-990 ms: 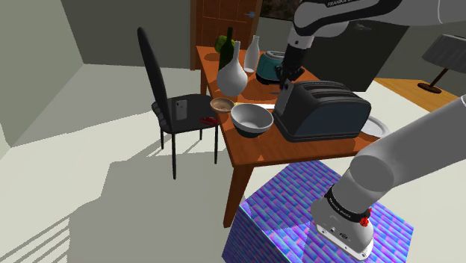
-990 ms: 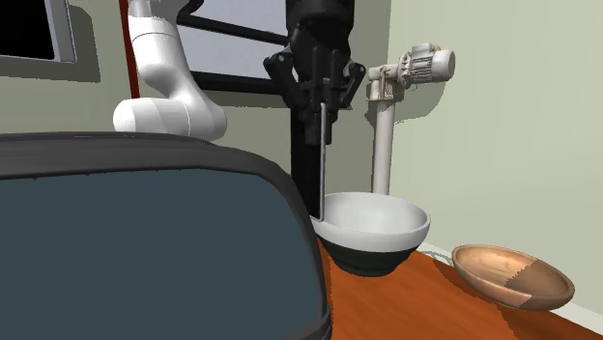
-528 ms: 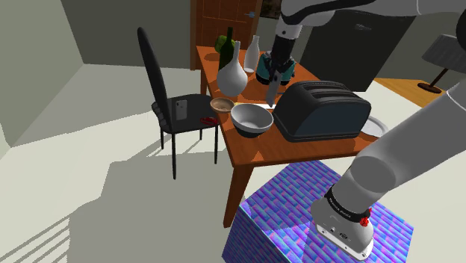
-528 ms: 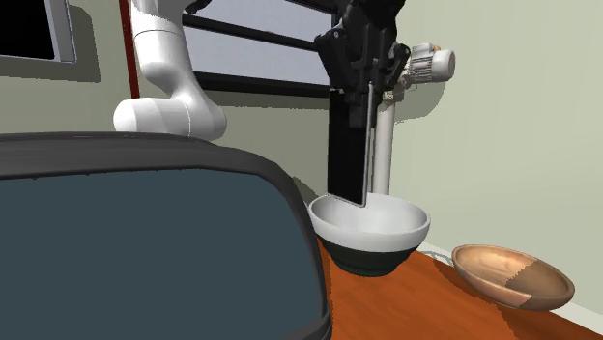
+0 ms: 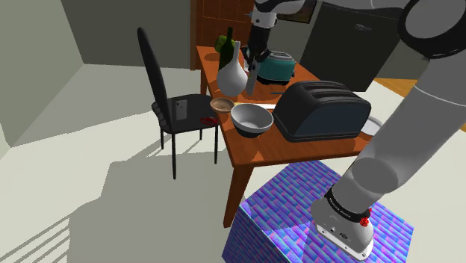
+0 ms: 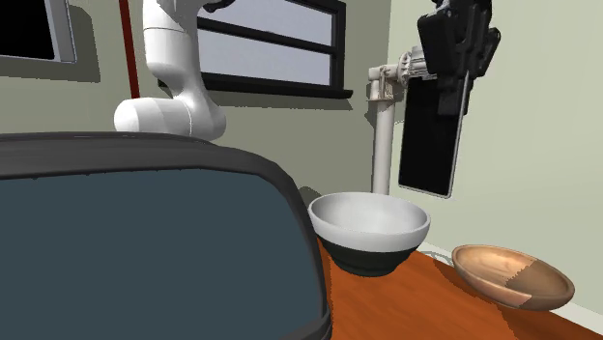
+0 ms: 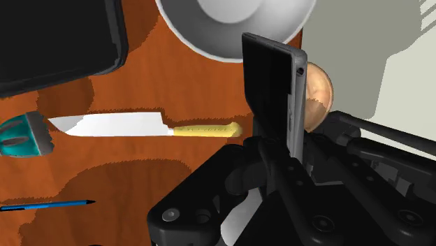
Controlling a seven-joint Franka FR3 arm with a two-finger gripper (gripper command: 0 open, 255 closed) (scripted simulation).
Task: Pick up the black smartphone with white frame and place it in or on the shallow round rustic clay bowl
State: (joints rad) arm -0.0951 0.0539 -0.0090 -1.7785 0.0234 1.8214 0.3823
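My gripper is shut on the black smartphone with a white frame, which hangs upright in the air beside the white vase. In the second exterior view the smartphone hangs below the gripper, above the gap between the white bowl and the shallow brown clay bowl. The clay bowl stands at the table's edge near the chair. In the wrist view the smartphone is clasped edge-on in the gripper, and part of the clay bowl shows behind it.
A big dark toaster stands on the wooden table. A teal toaster, a green bottle and a yellow-handled knife are there too. A black chair carries a small pale slab. A blue pen lies near the knife.
The gripper has carried the smartphone up and toward the shoulder view's left, from beside the toaster, past the white bowl, to next to the vase.
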